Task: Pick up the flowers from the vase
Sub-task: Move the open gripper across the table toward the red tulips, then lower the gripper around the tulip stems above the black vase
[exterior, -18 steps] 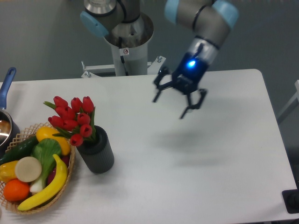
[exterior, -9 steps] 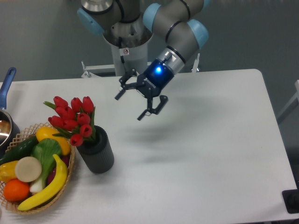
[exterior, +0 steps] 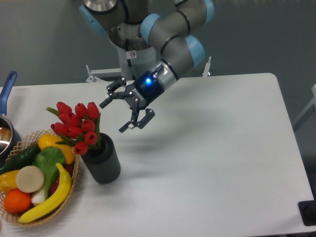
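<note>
The flowers (exterior: 76, 125), a bunch of red tulip buds with green leaves, stand upright in the vase (exterior: 102, 161), a short dark ribbed cylinder at the table's left. My gripper (exterior: 112, 116) hangs open in the air just right of the buds, its fingers spread and pointing left, holding nothing. A small gap separates the nearest fingertip from the tulips.
A wicker basket (exterior: 69, 200) with banana, orange, cucumber and other produce touches the vase on its left. A pot with a blue handle (exterior: 7, 90) sits at the far left edge. The arm's base column (exterior: 132, 54) rises behind the table.
The gripper has swept left and slightly down across the table, from the right centre to just beside the tulips, staying open. Flowers and vase have not moved.
</note>
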Tool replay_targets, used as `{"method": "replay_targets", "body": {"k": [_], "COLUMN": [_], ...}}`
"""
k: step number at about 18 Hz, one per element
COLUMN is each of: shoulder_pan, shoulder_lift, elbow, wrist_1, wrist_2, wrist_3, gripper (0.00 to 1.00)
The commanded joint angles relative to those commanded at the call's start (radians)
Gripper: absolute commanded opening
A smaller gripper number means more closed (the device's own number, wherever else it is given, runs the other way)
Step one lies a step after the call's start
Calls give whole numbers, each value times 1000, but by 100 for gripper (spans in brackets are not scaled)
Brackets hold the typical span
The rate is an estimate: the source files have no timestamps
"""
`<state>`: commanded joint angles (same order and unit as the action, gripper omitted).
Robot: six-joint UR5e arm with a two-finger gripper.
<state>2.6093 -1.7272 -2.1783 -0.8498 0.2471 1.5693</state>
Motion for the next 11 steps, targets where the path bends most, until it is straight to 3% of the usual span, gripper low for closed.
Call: {"method": "replay_targets", "body": {"k": [9,11], "shoulder_pan": [-70,-100], "shoulder_lift": [-78,-86], "elbow": [83,84], "wrist_1": [5,15], "wrist_2": [-22,-22], "wrist_3": [0,0], "gripper": [100,88]}}
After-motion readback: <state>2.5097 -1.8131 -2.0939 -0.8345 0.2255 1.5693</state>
